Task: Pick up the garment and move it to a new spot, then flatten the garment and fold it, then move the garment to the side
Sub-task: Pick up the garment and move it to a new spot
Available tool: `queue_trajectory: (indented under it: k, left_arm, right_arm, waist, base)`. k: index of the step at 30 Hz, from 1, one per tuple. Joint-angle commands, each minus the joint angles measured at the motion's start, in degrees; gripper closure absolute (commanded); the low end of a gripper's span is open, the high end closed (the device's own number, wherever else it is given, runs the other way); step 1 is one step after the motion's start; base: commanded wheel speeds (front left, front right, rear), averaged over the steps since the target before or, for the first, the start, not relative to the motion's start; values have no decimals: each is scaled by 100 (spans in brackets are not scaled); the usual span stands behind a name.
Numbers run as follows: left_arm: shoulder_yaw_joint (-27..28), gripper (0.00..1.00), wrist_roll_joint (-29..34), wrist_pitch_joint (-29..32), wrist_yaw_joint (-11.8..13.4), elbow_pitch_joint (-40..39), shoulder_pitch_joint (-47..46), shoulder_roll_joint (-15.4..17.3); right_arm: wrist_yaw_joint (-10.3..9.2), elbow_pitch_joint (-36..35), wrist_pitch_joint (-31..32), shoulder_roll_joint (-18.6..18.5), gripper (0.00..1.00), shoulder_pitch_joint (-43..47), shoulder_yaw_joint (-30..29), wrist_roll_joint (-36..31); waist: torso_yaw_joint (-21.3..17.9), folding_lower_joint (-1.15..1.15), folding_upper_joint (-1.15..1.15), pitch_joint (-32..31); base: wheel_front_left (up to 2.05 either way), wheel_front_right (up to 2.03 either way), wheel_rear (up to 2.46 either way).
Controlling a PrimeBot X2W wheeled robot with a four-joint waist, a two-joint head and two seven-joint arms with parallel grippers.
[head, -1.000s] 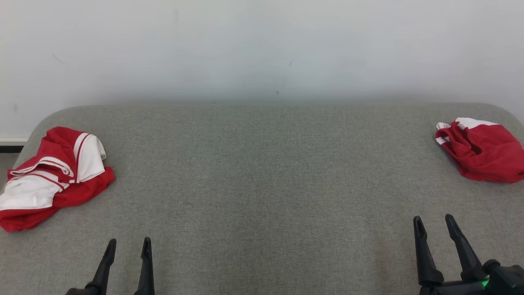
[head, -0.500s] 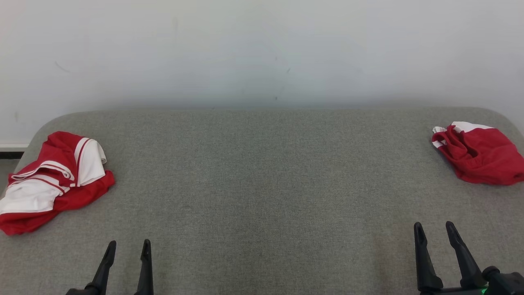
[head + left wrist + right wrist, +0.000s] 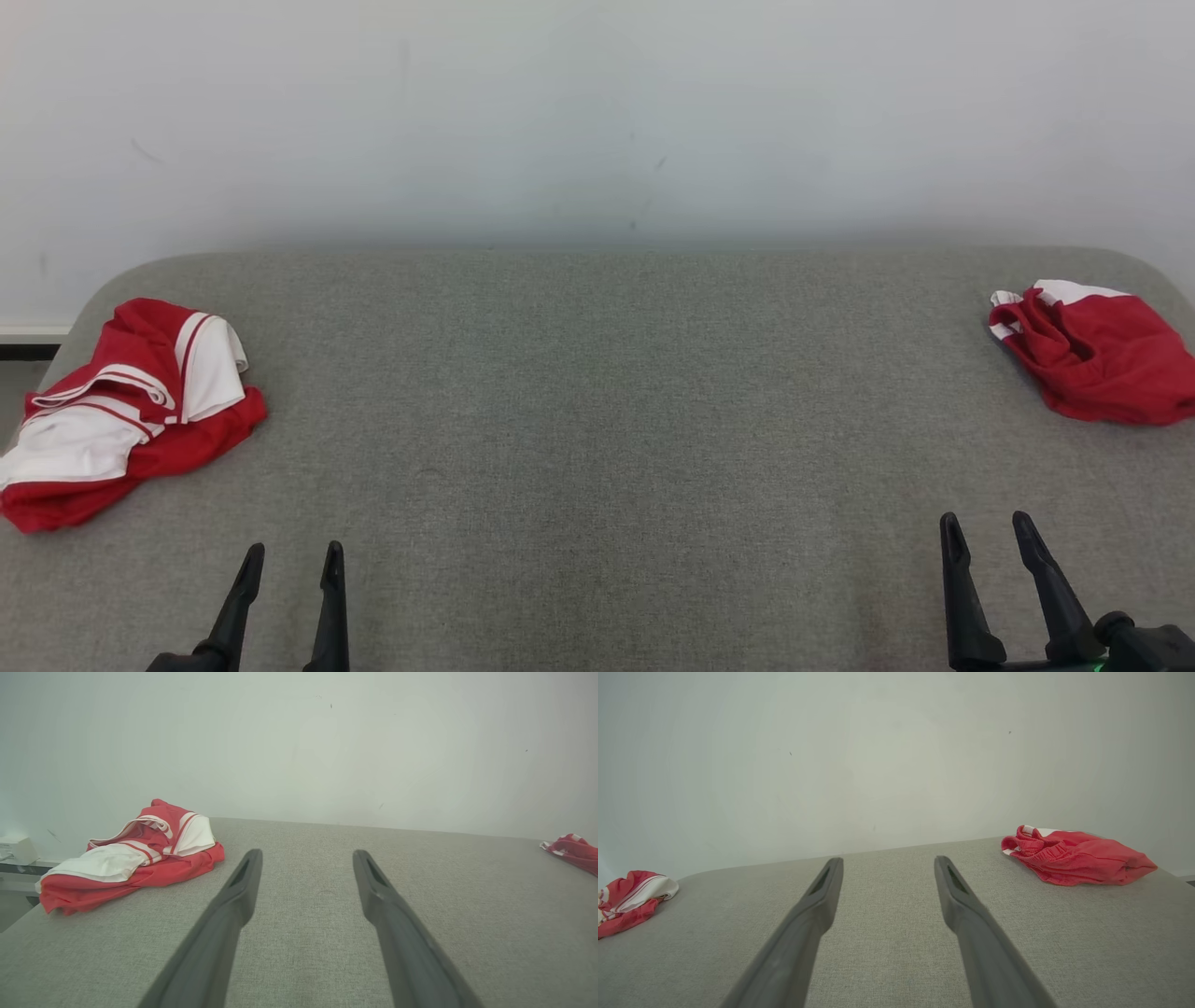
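Over the near edge of the bench [image 3: 597,420], the left pincer [image 3: 293,551] and right pincer [image 3: 985,518] are still hovering released, while the striped garment [image 3: 121,411] at far left and the red garment [image 3: 1097,359] at far right are lying untouched, pickup pending.

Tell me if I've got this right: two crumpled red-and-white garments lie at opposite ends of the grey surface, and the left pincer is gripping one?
The left pincer is open and grips nothing, apart from the left garment, as the left wrist view shows. The rest holds: the right garment lies at the opposite end of the grey surface.
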Motion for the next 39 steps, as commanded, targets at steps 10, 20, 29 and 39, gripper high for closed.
queue_trajectory:
  k: [10,20,29,39]
  left_arm:
    - [24,0,-75,24,105,57,-120,131]
    - [82,0,-150,85,196,52,-124,194]
    - [116,0,-201,150,250,50,-110,292]
    - [354,0,-369,99,436,-139,148,303]
  right_arm:
    - [-15,85,5,79,0,104,53,41]
    - [-15,188,20,158,0,108,51,3]
    - [-15,249,7,175,0,45,93,1]
    - [-15,349,60,72,0,-204,351,53]
  waist:
    - [600,0,0,0]
    - [1662,0,0,81]
    - [2364,0,0,68]
    - [2597,0,0,207]
  base:
    - [0,0,0]
    - [0,0,0]
    - [0,0,0]
    - [0,0,0]
